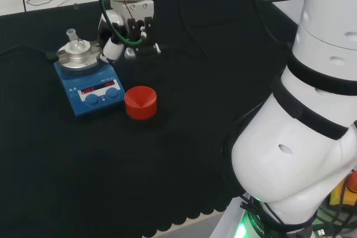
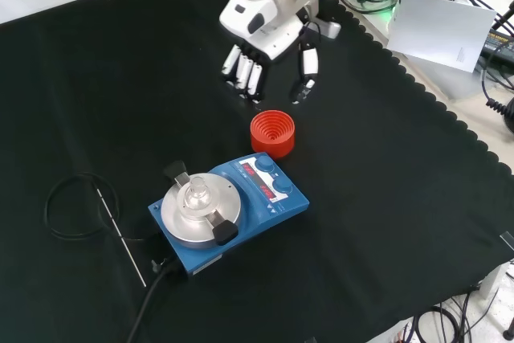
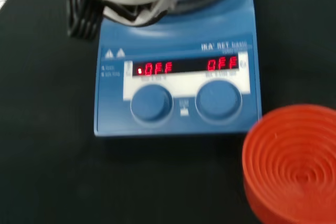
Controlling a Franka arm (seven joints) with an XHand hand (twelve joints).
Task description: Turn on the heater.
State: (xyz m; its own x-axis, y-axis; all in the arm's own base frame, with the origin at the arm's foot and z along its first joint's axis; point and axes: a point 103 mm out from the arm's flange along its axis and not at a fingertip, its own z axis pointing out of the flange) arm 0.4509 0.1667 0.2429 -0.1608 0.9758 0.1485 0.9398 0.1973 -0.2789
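1. In the front view the hand [image 2: 269, 58] hangs at the far side of the surface [image 2: 401, 198]. Its fingers [image 2: 245, 74] point down, relaxed and apart, holding nothing.
2. The blue heater [image 2: 233, 214] sits nearer to us than the hand. The red ribbed ring [image 2: 272, 132] stands between them.
3. The heater's two round knobs [image 3: 151, 102] face the hand's side, so the hand must go past the ring to reach them.
4. Something clear sits on the heater's round metal plate [image 2: 201, 214]; I cannot tell what it is.
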